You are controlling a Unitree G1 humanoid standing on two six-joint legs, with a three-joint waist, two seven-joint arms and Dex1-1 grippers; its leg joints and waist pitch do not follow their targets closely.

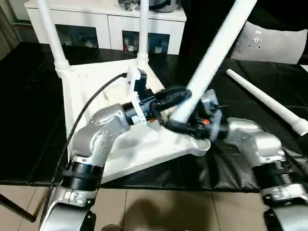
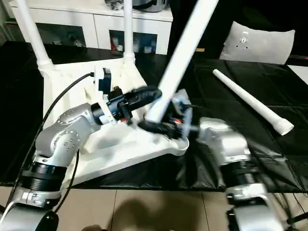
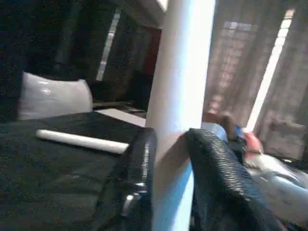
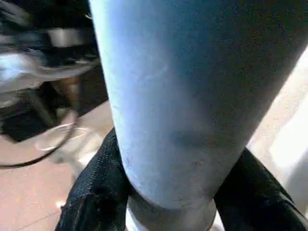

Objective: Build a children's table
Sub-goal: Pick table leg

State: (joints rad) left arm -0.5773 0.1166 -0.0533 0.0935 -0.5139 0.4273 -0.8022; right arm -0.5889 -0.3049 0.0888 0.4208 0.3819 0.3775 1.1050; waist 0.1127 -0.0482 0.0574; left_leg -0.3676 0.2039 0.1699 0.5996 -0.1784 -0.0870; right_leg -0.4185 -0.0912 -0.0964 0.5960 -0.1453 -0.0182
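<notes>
- My left claw (image 1: 179,98) is clenched on the smooth, round white leg (image 1: 211,57); its ribbed black fingers (image 3: 219,183) press both sides of the tube.
- My right claw (image 4: 163,202) grips the same leg lower down, just beside the left claw, at the near corner socket (image 1: 199,144).
- The leg slants up and away from both claws.
- Under them lies the upturned white tabletop (image 1: 86,101), ribbed plastic, on the black-covered worktop (image 1: 29,120).
- Two legs (image 1: 53,33) stand upright in the far sockets.
- A fourth tapered leg (image 1: 264,100) lies loose, well apart on the right claw's side.
</notes>
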